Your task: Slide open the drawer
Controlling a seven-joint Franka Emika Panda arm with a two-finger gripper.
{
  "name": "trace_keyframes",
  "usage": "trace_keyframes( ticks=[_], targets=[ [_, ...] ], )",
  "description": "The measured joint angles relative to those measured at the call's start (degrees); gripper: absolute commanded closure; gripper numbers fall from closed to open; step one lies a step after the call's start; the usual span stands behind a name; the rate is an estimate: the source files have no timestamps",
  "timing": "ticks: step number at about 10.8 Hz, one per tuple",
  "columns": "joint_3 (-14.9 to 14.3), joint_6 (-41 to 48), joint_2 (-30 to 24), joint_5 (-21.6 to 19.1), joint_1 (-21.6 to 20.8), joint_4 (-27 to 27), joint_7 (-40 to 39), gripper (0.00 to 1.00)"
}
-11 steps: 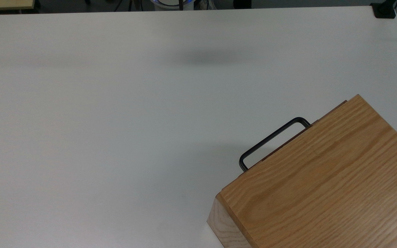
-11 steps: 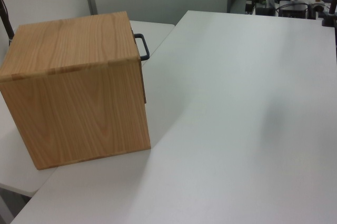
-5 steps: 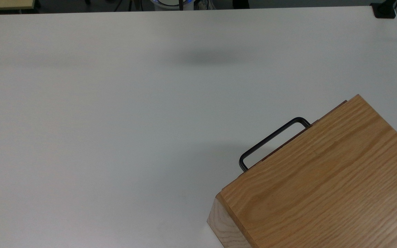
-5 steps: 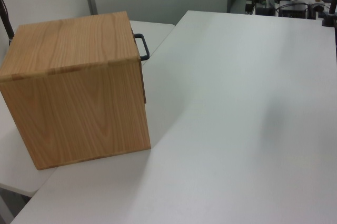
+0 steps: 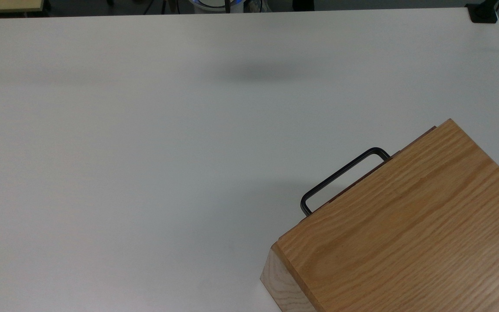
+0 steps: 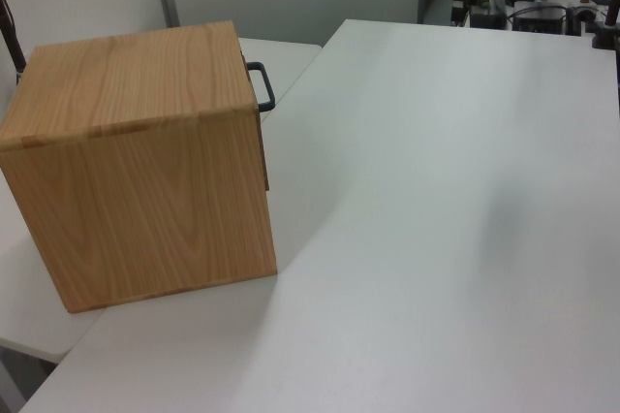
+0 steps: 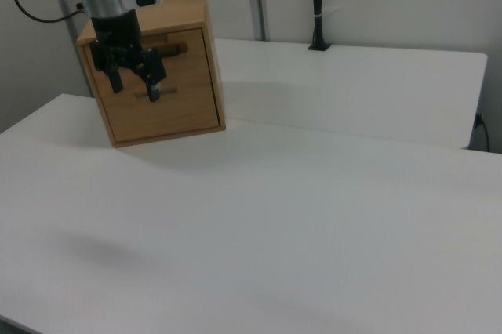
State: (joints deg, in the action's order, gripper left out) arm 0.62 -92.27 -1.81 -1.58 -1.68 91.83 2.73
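The oak casing (image 5: pixel 405 234) runs off the top view's right and bottom edges, and in the right view the gripper (image 7: pixel 135 83) covers part of the drawer (image 7: pixel 161 83) front.

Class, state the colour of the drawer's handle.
Black. The handle shows best in the top view, against the white table.
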Motion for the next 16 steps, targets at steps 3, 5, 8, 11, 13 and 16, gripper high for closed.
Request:
trace_keyframes(
  ticks=[3,5,8,11,13,16],
  targets=[
    [0.0,0.0,0.01,-0.02,0.0,0.03,0.01,0.0],
    [0.0,0.0,0.02,-0.04,0.0,0.03,0.01,0.0],
    [0.03,-3.45,0.47,-3.85,-0.06,0.07,6.0,0.0],
    [1.39,-15.0,2.63,-5.74,-2.22,0.13,26.04,0.0],
    [2.55,-25.32,5.66,-6.49,-3.64,0.15,40.15,0.0],
    [2.61,-35.13,10.8,-14.71,-4.24,-1.06,47.47,0.08]
  ],
)
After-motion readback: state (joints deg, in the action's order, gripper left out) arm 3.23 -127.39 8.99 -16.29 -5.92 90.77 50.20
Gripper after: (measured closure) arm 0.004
